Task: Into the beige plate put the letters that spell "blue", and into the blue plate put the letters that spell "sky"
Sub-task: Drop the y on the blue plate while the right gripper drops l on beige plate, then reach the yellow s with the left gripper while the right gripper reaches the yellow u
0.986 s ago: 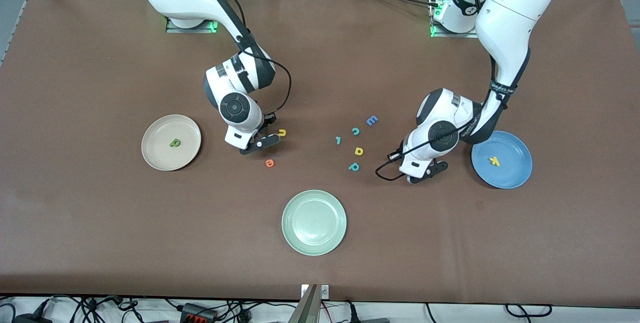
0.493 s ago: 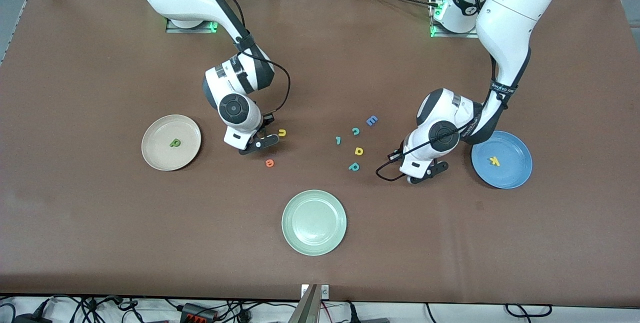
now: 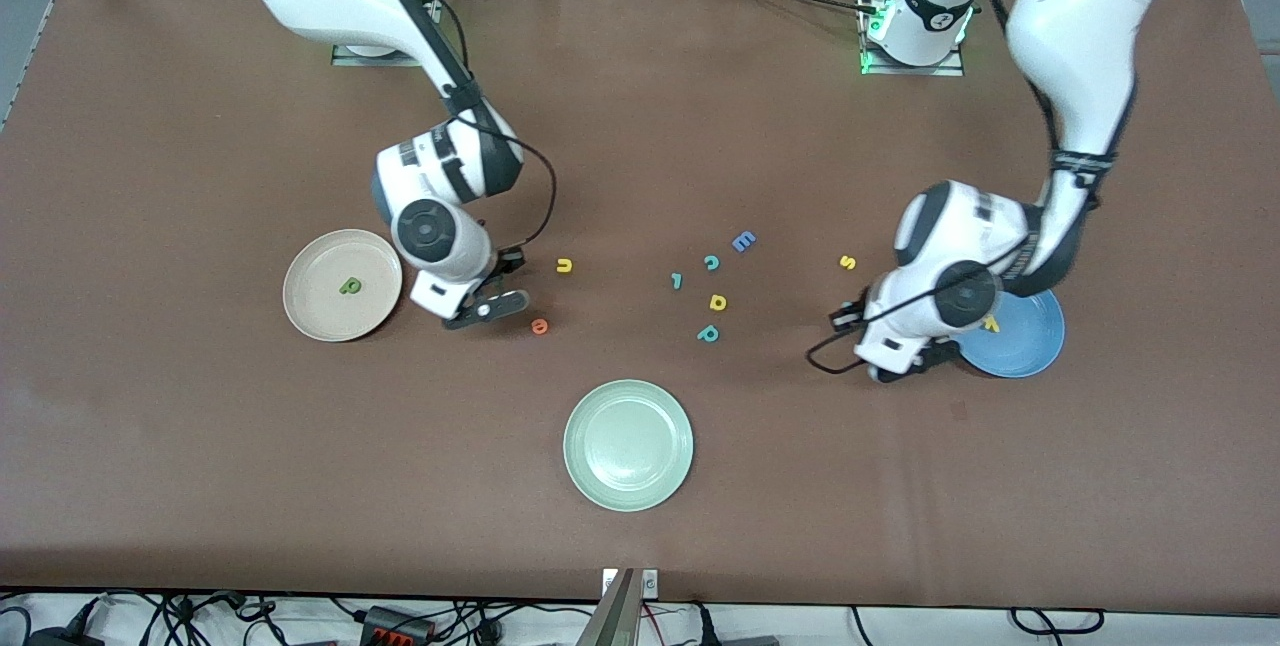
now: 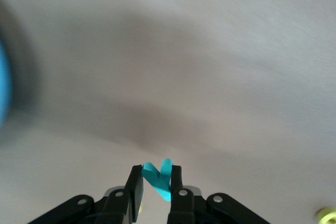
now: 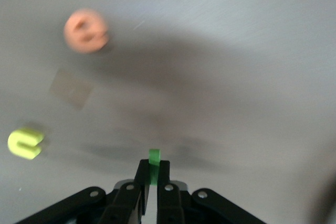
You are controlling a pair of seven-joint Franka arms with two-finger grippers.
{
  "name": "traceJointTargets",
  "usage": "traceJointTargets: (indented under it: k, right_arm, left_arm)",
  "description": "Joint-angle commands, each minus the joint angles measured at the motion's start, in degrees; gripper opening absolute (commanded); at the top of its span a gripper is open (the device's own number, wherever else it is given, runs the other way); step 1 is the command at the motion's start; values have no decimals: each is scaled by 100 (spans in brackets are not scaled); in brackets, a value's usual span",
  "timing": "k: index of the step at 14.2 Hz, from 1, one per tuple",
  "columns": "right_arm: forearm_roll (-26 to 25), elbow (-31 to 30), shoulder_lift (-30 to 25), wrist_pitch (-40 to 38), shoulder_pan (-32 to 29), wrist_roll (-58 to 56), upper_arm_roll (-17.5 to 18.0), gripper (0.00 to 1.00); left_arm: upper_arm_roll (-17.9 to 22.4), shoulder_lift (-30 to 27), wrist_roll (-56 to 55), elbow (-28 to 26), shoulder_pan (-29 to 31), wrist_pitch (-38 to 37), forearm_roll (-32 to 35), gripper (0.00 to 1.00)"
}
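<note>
My right gripper (image 3: 487, 309) is shut on the thin green l bar (image 5: 154, 160), over the table between the beige plate (image 3: 312, 321) and the orange e (image 3: 539, 326). The green b (image 3: 349, 285) lies in that plate. The yellow u (image 3: 564, 266) rests on the table beside the gripper. My left gripper (image 3: 912, 362) is shut on the teal y (image 4: 157, 176), beside the rim of the blue plate (image 3: 1030, 346). My left arm partly covers that plate and the yellow k (image 3: 991, 325) in it. The yellow s (image 3: 847, 262) lies on the table beside the left arm.
A pale green plate (image 3: 628, 444) sits near the front camera at mid-table. In the middle lie a blue E (image 3: 743, 242), three teal letters (image 3: 711, 262) and a yellow a-like letter (image 3: 717, 302).
The right gripper shut on the green l and moved toward the beige plate. The left arm carried the teal y toward the blue plate, uncovering the yellow s.
</note>
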Motion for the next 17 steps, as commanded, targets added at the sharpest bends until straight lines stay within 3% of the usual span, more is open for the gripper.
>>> traceJointTargets:
  k: [1,4,6,7,8,9,10,11,12,15,17]
  right_arm:
    - [-13,164,-279,-525,-737,-154,-15,9]
    - [-13,279,-288,-1176,-1196,-207,-85,9]
    - [-22,192,-288,-1362,-1424,-155,-173,9]
    - [-22,78,-288,-1388,-1521,-146,-173,9]
    - [-22,-45,-288,-1380,-1540,-137,-173,9]
    - [-22,-142,-288,-1319,-1548,-137,-173,10]
    - [-13,-160,-253,-1257,-1557,-137,-173,21]
    - [-13,-152,-236,-1179,-1566,-137,-173,55]
    - [-13,-108,-218,-1152,-1557,-137,-173,100]
    - [48,7,-393,-1178,-1321,-84,-103,100]
    - [101,234,-368,-1116,-822,116,-94,100]
  left_arm:
    - [-22,-44,1121,210,600,-508,110,10]
    - [-22,0,2361,219,1329,-553,460,11]
    - [-22,166,2505,184,1490,-509,585,13]
    - [-22,184,2505,158,1490,-500,585,23]
    - [-22,202,2505,149,1499,-509,576,58]
    - [-22,263,2444,149,1499,-509,576,100]
    - [-22,264,2435,140,1499,-509,576,100]
    - [-31,264,2417,140,1490,-509,568,100]
    - [-40,255,2400,131,1464,-518,567,100]
    - [-162,-86,2356,-499,1499,-509,532,100]
    - [-276,-377,2251,-948,1499,-474,480,100]
